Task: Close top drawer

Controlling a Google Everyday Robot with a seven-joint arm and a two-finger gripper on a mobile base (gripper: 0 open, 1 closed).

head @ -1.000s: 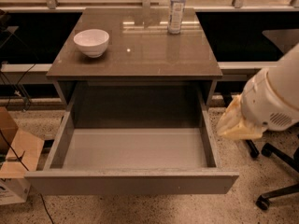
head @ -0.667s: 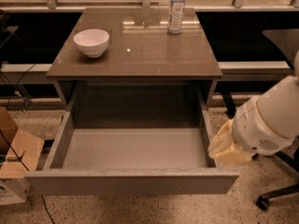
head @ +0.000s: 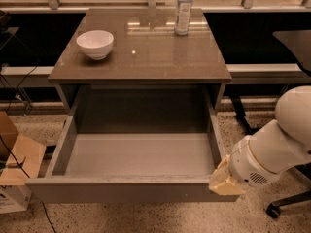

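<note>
Gripper (head: 224, 181): cream-coloured, at the front right corner of the top drawer (head: 138, 155), apparently touching it; open or closed cannot be told. Top drawer: pulled far out, pale grey inside showing. Cabinet top (head: 146, 57): white bowl (head: 95, 43) left, water bottle (head: 183, 8) rear.

Glossy countertop (head: 146, 57); smooth matt top drawer (head: 138, 154); matt claw (head: 224, 181) at front-right corner.

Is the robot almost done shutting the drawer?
Not yet. The top drawer is wide open, so nothing is done. The end effector sits at the drawer's front corner on the picture's right, seemingly lined up to push. The whole push inward is left.
</note>
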